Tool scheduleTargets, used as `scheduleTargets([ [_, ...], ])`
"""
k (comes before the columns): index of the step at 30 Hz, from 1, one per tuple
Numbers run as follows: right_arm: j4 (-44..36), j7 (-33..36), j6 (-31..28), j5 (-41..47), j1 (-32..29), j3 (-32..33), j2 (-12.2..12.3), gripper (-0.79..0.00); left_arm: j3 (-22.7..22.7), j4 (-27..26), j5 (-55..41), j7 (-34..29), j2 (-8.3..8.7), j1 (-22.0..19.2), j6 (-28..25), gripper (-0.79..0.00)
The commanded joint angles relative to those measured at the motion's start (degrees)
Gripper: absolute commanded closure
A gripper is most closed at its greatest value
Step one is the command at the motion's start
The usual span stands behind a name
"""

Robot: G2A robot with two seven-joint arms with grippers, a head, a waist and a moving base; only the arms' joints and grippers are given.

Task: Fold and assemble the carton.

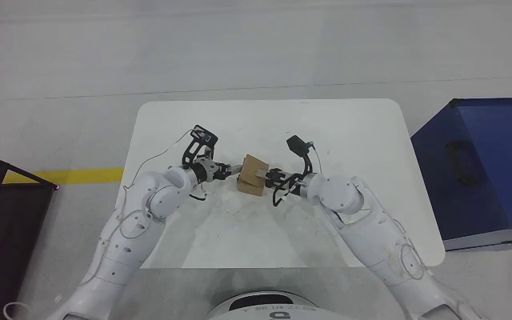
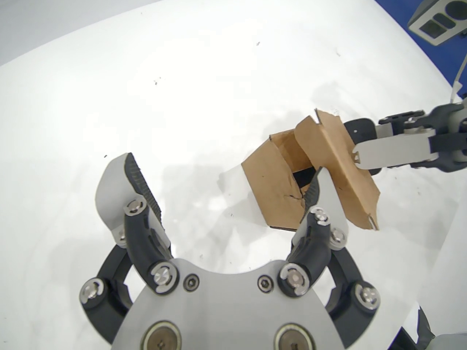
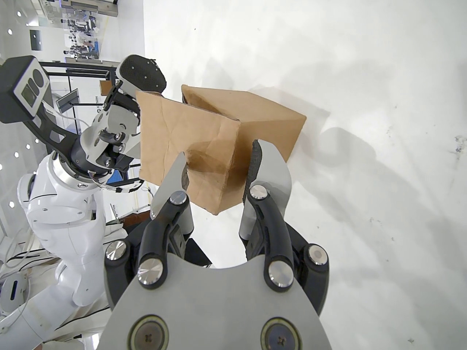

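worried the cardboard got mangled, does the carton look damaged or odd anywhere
Yes. The carton has a small tear along a fold beside a fingertip of the left tool, and the panel at the fingers of the right tool is wrinkled and dented. Its flaps stand open.

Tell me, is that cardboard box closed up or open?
Open. The carton shows its hollow inside through an unclosed end, and one flap stands out loose.
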Motion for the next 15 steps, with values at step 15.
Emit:
scheduleTargets([
  [15,0.85,0.95,1.23,-1.36,1.26,-0.93,0.02,-0.240,0.15,-0.81,2.33,-4.32,0.23,-0.32,1.50,-0.785],
])
